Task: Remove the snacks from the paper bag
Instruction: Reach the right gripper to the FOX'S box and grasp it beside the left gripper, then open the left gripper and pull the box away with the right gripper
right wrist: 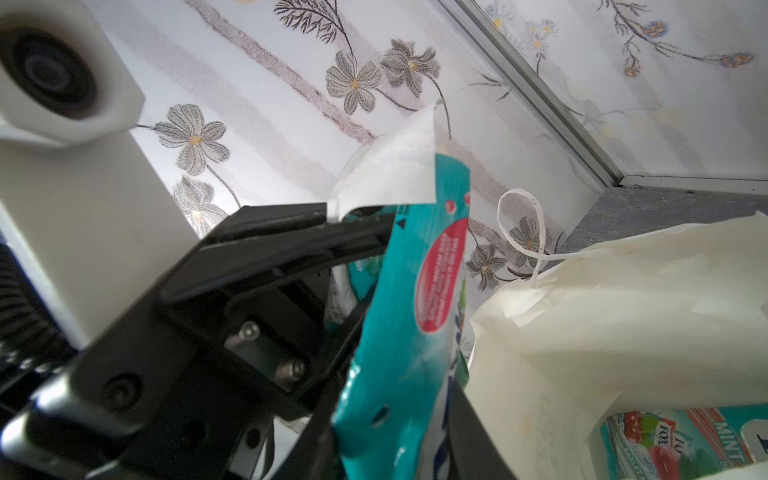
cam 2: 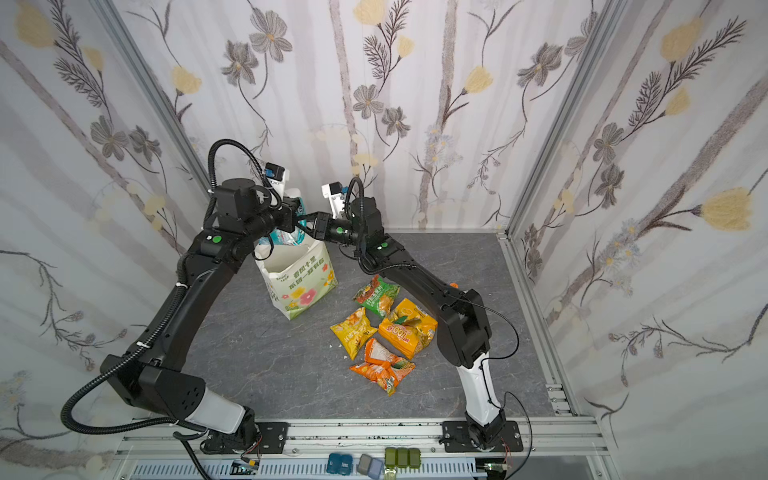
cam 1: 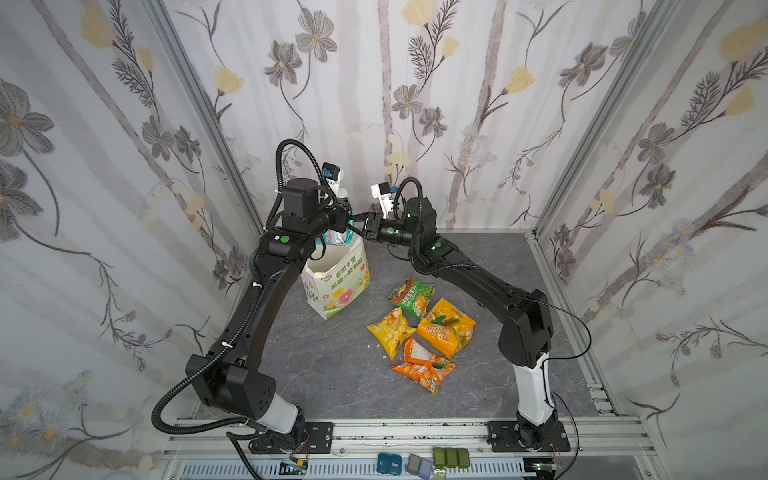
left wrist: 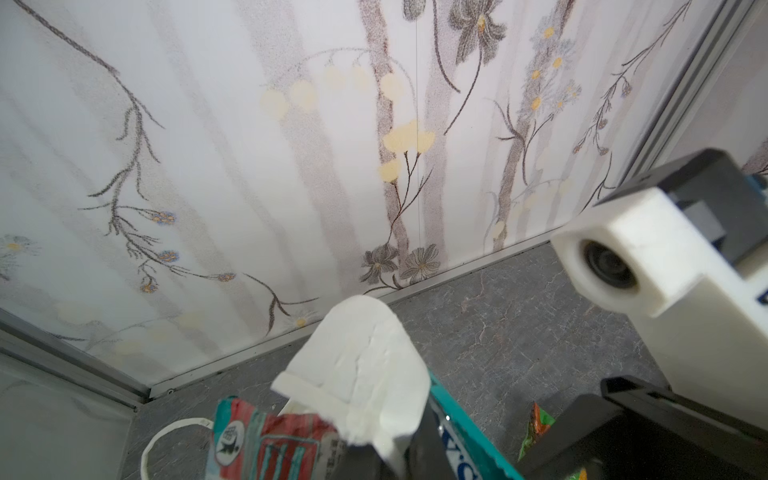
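The white paper bag (cam 1: pixel 336 286) (cam 2: pixel 303 282) stands upright at the back left, mouth open. Above its mouth my left gripper (cam 1: pixel 349 216) (left wrist: pixel 395 457) is shut on the top edge of a teal-and-white snack packet (right wrist: pixel 415 332) (left wrist: pixel 461 440), pinching a white paper flap (left wrist: pixel 365 357) with it. My right gripper (cam 1: pixel 358 222) (right wrist: pixel 395 440) meets it from the right, closing on the same packet lower down. A second teal packet (right wrist: pixel 685 440) lies inside the bag. A green (cam 1: pixel 411 295), a yellow (cam 1: pixel 390 332) and two orange packets (cam 1: pixel 446 328) (cam 1: pixel 424 365) lie on the grey table.
The four packets lie in a cluster to the right of the bag, under the right arm's reach. Flowered walls (cam 1: pixel 457 124) close the cell on three sides. Small blue, grey and green boxes (cam 1: pixel 451 457) sit on the front rail. The bag's cord handle (right wrist: pixel 519 232) sticks up.
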Tool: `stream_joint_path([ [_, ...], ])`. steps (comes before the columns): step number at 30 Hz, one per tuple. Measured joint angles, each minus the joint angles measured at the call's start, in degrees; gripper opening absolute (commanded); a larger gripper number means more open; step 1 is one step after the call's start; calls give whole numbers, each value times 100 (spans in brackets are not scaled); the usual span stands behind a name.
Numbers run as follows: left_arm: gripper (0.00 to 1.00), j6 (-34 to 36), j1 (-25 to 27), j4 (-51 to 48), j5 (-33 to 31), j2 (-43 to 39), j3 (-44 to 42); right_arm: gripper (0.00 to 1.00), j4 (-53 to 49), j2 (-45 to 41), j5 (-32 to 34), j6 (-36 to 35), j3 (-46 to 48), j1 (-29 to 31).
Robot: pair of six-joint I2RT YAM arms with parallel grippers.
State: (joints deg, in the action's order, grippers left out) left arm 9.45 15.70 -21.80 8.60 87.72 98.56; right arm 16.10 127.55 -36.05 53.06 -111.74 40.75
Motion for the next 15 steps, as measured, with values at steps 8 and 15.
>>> stream_joint_path([
  [8,54,96,33,-2,-142,-120,-55,8,-505,-181,389,-267,0,-52],
  [15,64,361,33,-37,-560,-428,-341,7,-1257,-420,1460,-841,0,-184],
])
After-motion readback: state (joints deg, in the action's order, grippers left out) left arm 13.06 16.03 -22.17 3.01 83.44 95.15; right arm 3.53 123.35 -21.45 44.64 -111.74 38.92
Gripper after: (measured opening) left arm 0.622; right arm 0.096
